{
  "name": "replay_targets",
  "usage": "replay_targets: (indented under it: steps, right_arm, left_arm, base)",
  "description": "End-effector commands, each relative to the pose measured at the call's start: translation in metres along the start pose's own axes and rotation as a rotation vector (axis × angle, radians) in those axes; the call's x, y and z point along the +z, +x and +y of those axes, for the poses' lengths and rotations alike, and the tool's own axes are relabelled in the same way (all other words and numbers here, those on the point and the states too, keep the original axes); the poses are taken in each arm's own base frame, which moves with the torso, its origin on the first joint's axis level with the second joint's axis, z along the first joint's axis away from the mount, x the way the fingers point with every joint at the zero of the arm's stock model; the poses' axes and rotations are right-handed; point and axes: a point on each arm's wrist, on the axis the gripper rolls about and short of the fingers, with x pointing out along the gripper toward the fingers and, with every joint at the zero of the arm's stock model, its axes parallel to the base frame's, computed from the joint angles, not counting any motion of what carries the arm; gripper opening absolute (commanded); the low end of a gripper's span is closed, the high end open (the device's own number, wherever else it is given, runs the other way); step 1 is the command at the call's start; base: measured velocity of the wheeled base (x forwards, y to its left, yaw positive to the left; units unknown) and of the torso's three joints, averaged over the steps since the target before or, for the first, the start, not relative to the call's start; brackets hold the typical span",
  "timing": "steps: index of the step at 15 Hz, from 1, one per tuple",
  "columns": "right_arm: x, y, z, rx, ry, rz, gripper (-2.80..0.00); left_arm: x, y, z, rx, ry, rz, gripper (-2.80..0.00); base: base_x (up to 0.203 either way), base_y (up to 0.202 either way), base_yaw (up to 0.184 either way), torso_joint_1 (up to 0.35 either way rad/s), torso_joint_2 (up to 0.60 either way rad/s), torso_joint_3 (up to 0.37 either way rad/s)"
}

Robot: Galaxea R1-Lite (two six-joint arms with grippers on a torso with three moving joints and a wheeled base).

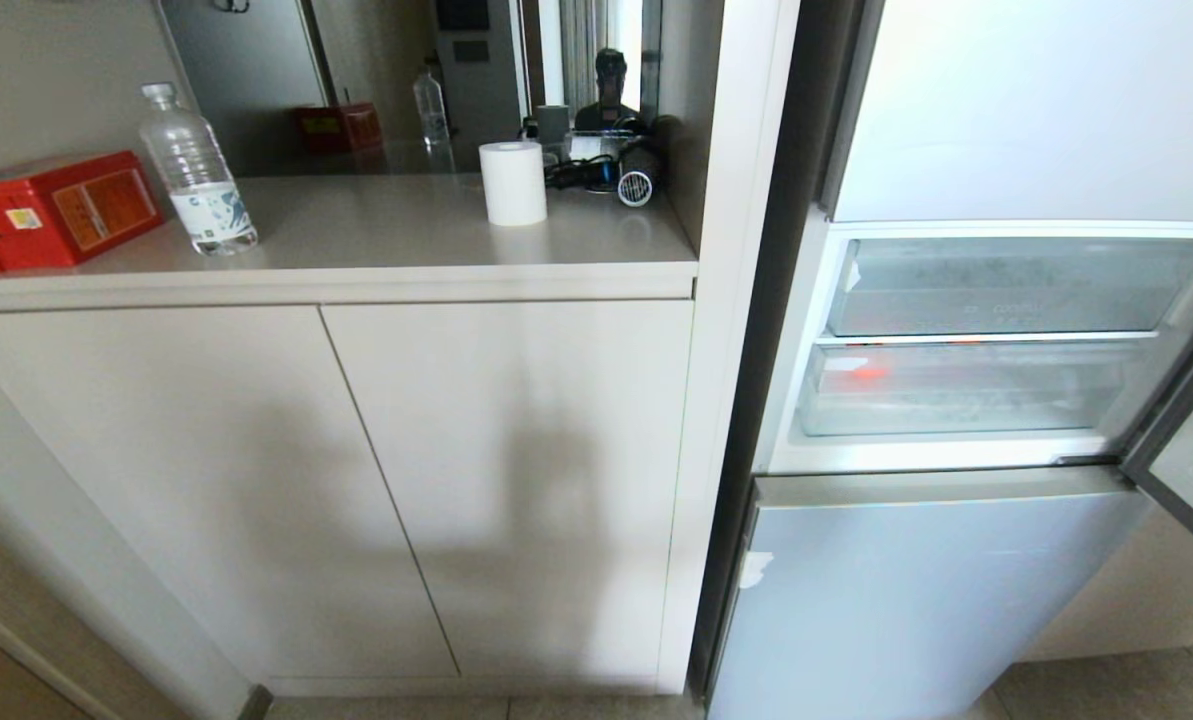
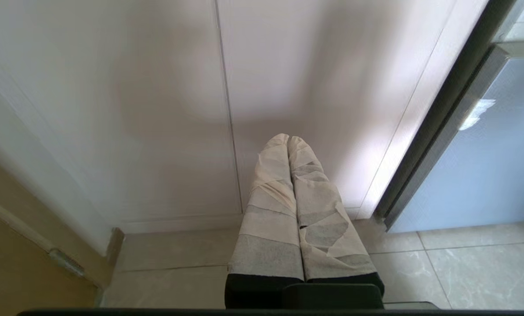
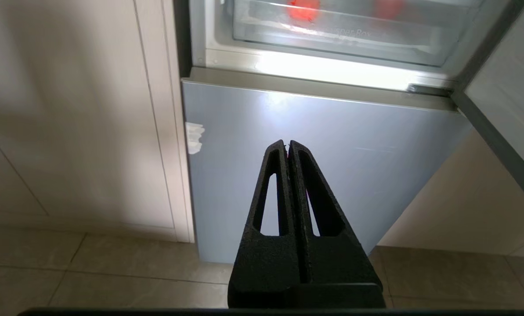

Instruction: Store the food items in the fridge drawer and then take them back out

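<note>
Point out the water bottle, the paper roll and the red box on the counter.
water bottle [image 1: 199,175], head view, on its clear body.
paper roll [image 1: 513,184], head view, on its white side.
red box [image 1: 56,210], head view, on its front face.

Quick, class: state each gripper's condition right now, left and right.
Left gripper: shut, holding nothing.
Right gripper: shut, holding nothing.

R gripper [image 3: 287,145]: black fingers [image 3: 272,193] pressed together, nothing held. Beyond tips: blue-grey fridge door [image 3: 332,145]. Further beyond: clear fridge drawer [image 3: 354,35] w/ orange-red fruit [image 3: 303,8] inside.
</note>
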Motion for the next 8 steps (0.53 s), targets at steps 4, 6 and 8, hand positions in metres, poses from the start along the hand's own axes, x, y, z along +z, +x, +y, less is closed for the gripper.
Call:
replay_targets:
  steps: [4,6,8]
  right_arm:
    - [-0.0007,-0.0002,0.0000,0.000,0.008,0.000,-2.80]
    - [-0.0006,-0.0002,0.0000,0.000,0.010,0.000,-2.80]
    - [-0.0006,-0.0002,0.0000,-0.002,0.023,0.000,-2.80]
  left_arm:
    - [-0.0001,0.0000,0.0000,0.000,-0.001,0.000,-2.80]
    - [-0.0001,0.0000,0.0000,0.000,0.001,0.000,-2.80]
    - [-0.0001,0.0000,0.0000,0.000,-0.001,0.000,-2.80]
  base:
    - [-0.003,0.004,-0.140,0.005,0.00,0.004]
    - [0.000,0.009,-0.175,0.004,0.00,0.001]
    - [0.001,0.009,-0.174,0.003,0.00,0.003]
